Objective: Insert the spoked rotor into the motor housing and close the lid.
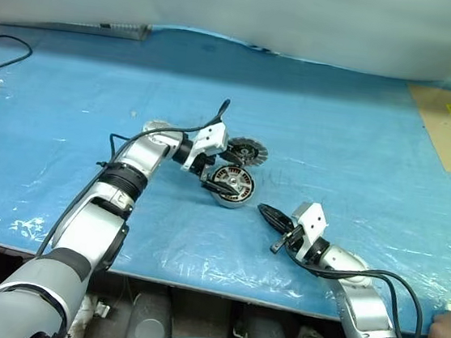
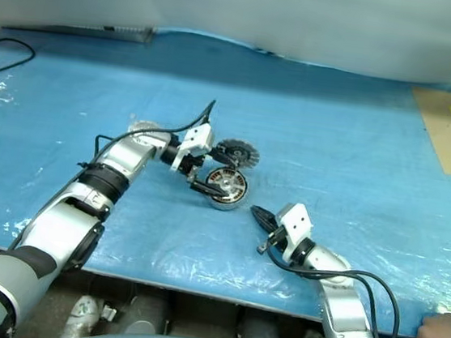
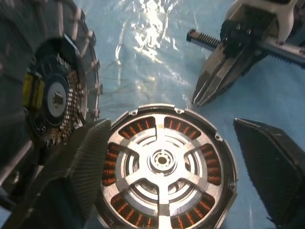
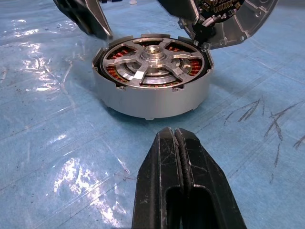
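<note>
i see a table (image 1: 352, 126) under crinkled blue plastic sheeting, glare patches near its front edge, a pale wall (image 1: 244, 8) behind, a brown board (image 1: 449, 137) with yellow tape at far right, a black cable (image 1: 6, 54) at far left

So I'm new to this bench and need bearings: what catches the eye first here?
The motor housing on the blue table, copper windings showing under the seated spoked rotor. The open left gripper straddles it, the toothed lid leans beside it, and the shut right gripper points at it.
</note>
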Robot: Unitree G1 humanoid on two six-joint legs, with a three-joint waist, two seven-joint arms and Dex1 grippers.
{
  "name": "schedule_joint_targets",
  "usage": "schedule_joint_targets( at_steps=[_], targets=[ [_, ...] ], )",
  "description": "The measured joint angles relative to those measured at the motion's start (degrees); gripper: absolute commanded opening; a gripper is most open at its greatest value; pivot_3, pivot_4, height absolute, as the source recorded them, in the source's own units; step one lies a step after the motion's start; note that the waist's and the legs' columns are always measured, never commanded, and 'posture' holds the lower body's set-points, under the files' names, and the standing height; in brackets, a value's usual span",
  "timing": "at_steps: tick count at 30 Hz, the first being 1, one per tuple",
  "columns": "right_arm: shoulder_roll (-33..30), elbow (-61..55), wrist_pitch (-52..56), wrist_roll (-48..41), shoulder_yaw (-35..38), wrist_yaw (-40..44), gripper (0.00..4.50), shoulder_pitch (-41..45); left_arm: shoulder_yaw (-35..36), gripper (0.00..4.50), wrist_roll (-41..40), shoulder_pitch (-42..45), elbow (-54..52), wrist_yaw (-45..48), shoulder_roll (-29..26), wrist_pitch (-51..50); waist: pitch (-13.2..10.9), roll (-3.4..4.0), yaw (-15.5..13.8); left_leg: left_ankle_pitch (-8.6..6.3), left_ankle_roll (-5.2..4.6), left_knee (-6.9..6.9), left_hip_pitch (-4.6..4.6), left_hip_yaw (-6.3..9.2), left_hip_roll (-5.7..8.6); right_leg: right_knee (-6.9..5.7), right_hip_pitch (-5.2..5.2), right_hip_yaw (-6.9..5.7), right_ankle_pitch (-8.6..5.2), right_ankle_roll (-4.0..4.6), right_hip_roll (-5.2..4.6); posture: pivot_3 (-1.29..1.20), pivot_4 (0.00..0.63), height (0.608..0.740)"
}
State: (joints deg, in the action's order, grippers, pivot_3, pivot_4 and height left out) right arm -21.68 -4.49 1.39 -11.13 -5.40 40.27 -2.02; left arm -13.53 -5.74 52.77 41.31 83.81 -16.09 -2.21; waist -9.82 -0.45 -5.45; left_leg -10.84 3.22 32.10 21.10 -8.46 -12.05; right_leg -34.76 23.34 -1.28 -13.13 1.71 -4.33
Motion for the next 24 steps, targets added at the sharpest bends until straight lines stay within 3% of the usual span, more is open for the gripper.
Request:
schedule_joint_targets(
  at_steps=[2, 7, 13, 19, 24],
  targets=[
    [-0.02, 0.32, 0.0, 0.0, -0.03, 0.04, 0.0, 0.16, 0.48, 3.86, -2.2, -0.8, -3.52, 2.31, -0.99, -2.21, 0.0, 0.0, 0.07, 0.0, -0.01, -0.01, -0.01, -0.01, 0.0, 0.0, 0.01, 0.01, 0.0, 0.0, 0.0, 0.0, 0.15, 0.74],
    [-0.24, 0.66, 0.0, 0.0, -0.06, 0.17, 0.0, 0.35, 0.65, 2.08, -6.94, -6.18, -13.01, 6.76, -5.26, -9.74, 0.0, 0.02, 0.12, 0.0, -0.01, -0.06, -0.03, -0.02, -0.03, 0.0, 0.01, 0.0, -0.01, 0.02, 0.01, 0.0, 0.15, 0.74],
    [-0.36, 0.8, 0.02, 0.0, -0.23, 0.65, 0.0, 0.67, 1.44, 0.02, -9.29, -14.08, -20.85, 2.74, -6.71, -14.5, 0.0, 0.03, 0.14, -0.05, 0.07, -0.04, -0.02, -0.02, -0.05, 0.01, 0.01, -0.01, -0.01, 0.02, 0.01, 0.0, 0.15, 0.74],
    [-0.25, 1.95, 0.27, 0.05, 0.83, -1.56, 0.0, 2.09, 7.77, 0.02, -13.52, -24.82, -30.57, -6.73, -5.71, -14.82, 0.0, 0.06, 0.55, -0.09, 0.12, -0.04, -0.02, -0.05, -0.06, 0.01, 0.01, 0.0, -0.01, 0.02, 0.02, 0.0, 0.15, 0.74],
    [-0.04, 7.77, 1.49, 2.07, 3.66, -7.29, 0.0, 9.24, 9.37, 0.02, -14.75, -36.83, -39.09, -14.13, -3.1, -12.51, 0.0, 0.08, 1.48, -0.1, 0.14, -0.01, -0.03, -0.07, -0.07, 0.0, 0.01, 0.0, -0.01, 0.02, 0.02, 0.0, 0.15, 0.74]
  ],
)
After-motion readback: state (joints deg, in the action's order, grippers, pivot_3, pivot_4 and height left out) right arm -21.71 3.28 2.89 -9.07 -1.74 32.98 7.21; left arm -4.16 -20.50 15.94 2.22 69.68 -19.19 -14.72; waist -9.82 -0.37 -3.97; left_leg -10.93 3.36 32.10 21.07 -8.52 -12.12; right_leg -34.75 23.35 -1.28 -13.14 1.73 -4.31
